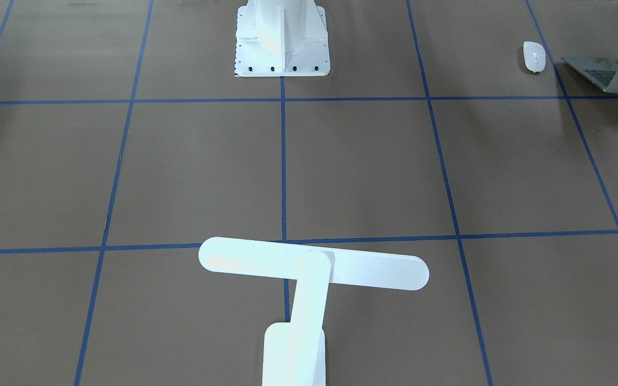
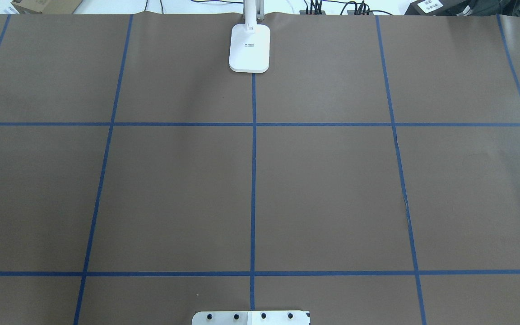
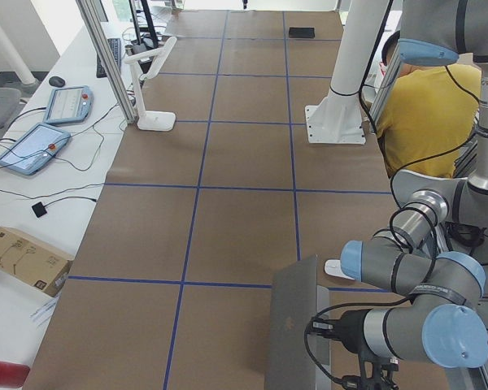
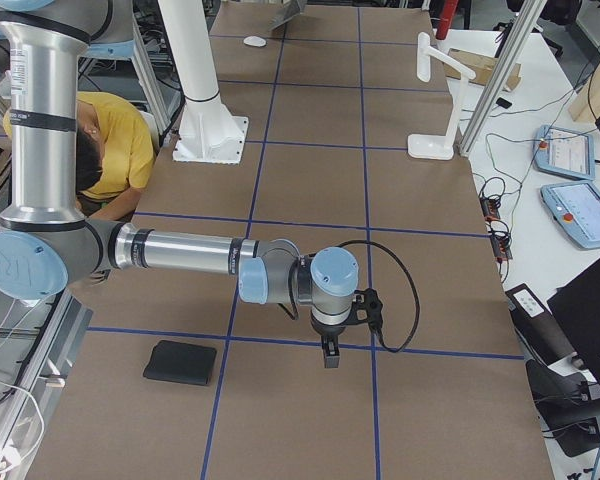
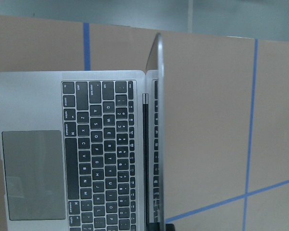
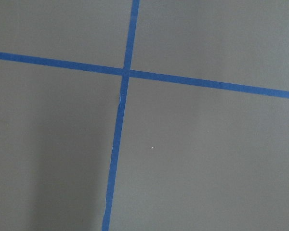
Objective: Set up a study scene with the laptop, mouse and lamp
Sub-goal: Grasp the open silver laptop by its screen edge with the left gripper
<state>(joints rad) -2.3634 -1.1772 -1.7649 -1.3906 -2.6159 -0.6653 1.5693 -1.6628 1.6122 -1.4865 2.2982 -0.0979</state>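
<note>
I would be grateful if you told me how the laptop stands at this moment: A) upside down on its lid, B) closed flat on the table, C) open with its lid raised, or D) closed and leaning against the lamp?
C: in the left wrist view the laptop has its black keys and trackpad uncovered, and the lid stands up edge-on beside them.

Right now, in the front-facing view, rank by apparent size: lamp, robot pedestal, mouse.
1. white T-shaped desk lamp, enlarged by nearness
2. white bolted robot pedestal, cropped at the top
3. small white oval mouse
</note>
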